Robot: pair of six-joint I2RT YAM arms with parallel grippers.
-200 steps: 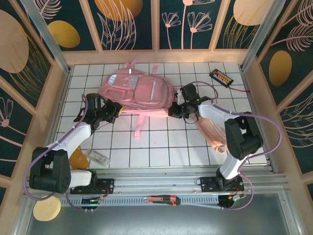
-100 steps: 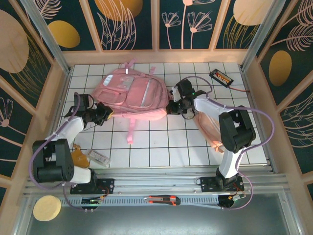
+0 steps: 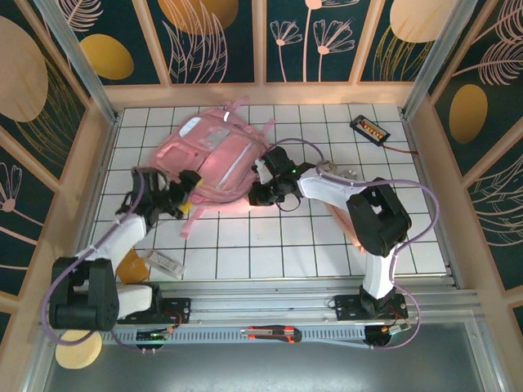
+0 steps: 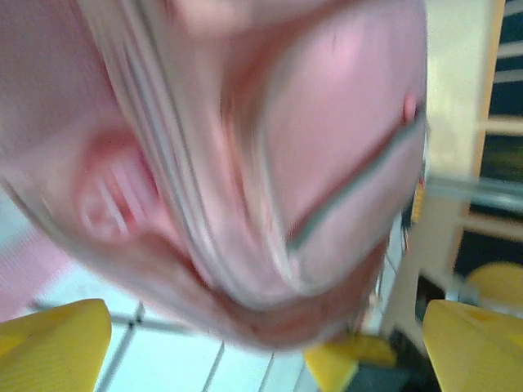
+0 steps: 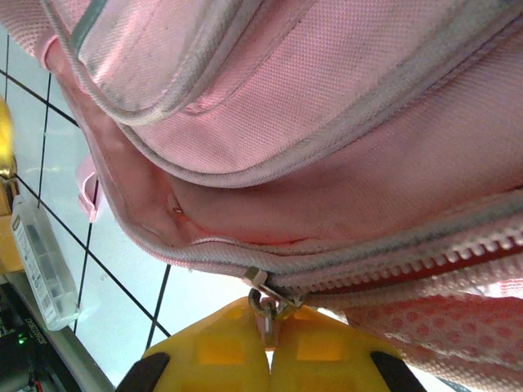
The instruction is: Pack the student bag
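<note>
Student bag (image 3: 214,157) lies on the white tiled table (image 3: 327,253), left of centre and toward the far edge, with its straps splayed at the far side and one strap trailing toward the near edge. The fabric looks bunched and partly lifted between the two arms. Left gripper (image 3: 189,197) sits at the bag's near-left edge. In the left wrist view its yellow fingers (image 4: 51,349) stand wide apart at either side of the frame, nothing between the pads; the bag's pink fabric (image 4: 245,147) hangs just ahead, blurred. Right gripper (image 3: 258,193) is at the bag's near-right edge. In the right wrist view (image 5: 263,328) the two yellow fingers are pressed together, pinching the metal zipper pull (image 5: 262,305) of the bag's zip, whose teeth run off to the right. Pale-pink pouch (image 3: 353,219) lies right of centre, partly under the right arm. Black device (image 3: 369,128) with orange markings sits in the far right corner. Clear plastic box (image 3: 166,263) rests near the near left corner, well apart from the bag. Utility knife (image 3: 274,333) lies on the metal rail in front of the near edge.
</note>
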